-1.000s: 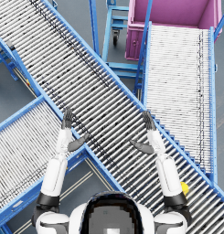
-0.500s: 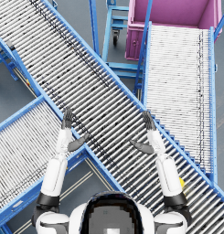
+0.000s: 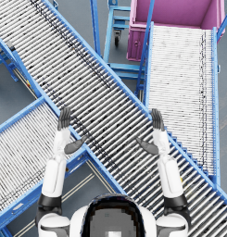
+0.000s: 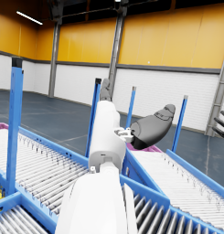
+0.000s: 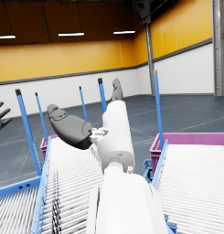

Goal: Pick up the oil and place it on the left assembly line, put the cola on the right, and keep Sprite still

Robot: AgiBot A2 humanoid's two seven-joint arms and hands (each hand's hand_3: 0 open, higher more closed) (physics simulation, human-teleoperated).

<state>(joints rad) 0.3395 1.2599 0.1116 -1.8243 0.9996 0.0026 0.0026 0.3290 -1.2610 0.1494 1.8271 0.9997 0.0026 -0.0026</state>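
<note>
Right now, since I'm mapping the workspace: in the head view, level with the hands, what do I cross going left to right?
left roller conveyor → left hand → middle diagonal conveyor → right hand → right roller conveyor

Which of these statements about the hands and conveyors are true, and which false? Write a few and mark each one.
1. Both the left hand and the right hand hold nothing, with their fingers apart. True.
2. A bottle lies on the central conveyor between the two hands. False: no bottle shows on the rollers in any view.
3. A pink bin stands at the far end of the right conveyor. True.
4. The right hand reaches into the pink bin. False: it is raised over the central conveyor, well short of the bin.
</note>
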